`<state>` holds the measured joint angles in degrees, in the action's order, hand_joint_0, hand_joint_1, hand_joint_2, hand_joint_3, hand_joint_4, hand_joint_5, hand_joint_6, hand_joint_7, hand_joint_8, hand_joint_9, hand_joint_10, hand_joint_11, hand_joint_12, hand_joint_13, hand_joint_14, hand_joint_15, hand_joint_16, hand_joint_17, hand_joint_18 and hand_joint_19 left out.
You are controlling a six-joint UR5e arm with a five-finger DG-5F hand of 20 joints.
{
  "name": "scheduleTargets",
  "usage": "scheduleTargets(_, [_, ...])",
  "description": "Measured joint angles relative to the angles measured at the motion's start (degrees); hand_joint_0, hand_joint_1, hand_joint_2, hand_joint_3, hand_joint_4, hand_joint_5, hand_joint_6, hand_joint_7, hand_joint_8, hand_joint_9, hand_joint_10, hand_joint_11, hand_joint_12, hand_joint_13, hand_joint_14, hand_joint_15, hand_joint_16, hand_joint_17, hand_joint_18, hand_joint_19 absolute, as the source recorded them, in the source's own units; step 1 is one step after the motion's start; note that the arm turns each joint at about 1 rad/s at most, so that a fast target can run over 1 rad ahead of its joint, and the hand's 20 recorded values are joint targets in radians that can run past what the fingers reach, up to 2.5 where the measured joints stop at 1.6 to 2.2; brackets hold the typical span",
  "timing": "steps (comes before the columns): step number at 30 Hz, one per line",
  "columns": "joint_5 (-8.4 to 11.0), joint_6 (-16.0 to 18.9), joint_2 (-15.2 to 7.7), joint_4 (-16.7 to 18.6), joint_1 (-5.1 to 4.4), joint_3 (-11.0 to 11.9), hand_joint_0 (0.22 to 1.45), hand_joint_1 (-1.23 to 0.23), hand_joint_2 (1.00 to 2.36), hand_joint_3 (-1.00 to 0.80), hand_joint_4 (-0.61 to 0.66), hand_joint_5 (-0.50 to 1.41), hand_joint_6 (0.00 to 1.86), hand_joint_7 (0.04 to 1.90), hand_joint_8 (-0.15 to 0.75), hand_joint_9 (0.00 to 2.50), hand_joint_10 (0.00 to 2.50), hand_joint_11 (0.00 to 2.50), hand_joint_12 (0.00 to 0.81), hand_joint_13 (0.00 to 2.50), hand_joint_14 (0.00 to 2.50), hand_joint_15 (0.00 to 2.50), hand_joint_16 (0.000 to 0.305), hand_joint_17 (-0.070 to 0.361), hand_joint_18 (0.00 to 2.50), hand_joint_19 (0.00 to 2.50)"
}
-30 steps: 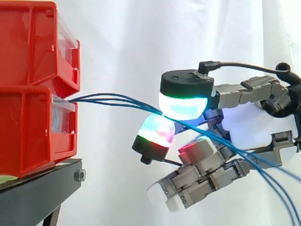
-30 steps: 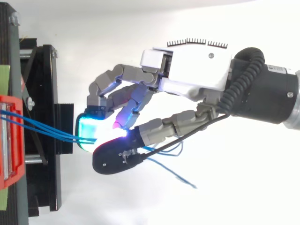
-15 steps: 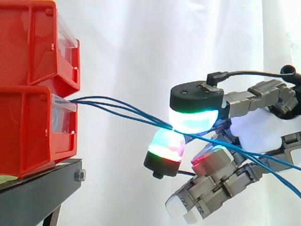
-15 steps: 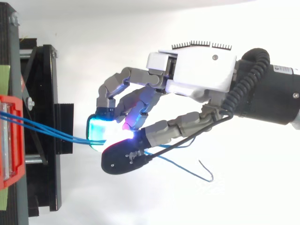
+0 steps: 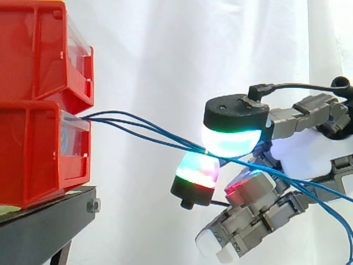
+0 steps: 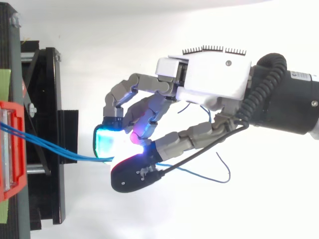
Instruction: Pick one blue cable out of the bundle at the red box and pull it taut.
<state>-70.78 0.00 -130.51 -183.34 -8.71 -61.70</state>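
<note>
- The hand [image 6: 214, 74] reaches toward the stacked red bins, with its fingers curled in. Two glowing fingertips [image 5: 231, 141] are closed together in a pinch, a green-cyan pad above and a multicoloured pad below.
- The blue cables [image 5: 187, 146] pass straight through that pinch, caught where the two pads meet.
- The strands bunch tightly at the pinch. I cannot tell whether the pads grip one strand alone or all of them.
- On the bin side of the fingers, the cables fan apart slightly. They rise in shallow curves to the front opening of the lower red bin [image 5: 33, 149], not quite in a straight line.
- On the palm side of the fingers, the cables run on below the upper pad and slope down past the other curled fingers toward the wrist.
- From above, loose blue tails curl out under and behind the fingers, near the palm.
- The other fingers are folded beneath the pinch, with their pale tips below the cables and apart from them.
- The lower red bin sits under an upper red bin [image 5: 33, 49] on the black stand [image 5: 44, 221], well clear of the fingertips.
</note>
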Motion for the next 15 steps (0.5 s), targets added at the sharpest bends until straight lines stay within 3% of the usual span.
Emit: scheduleTargets(15, [0.03, 0.26, 0.02, 0.0, -0.16, 0.0, 0.59, -0.74, 1.02, -0.2, 0.1, -0.15, 0.89, 1.09, 0.304, 1.23, 0.01, 1.48, 0.356, 0.67, 0.01, 0.38, 0.055, 0.124, 0.49, 0.32])
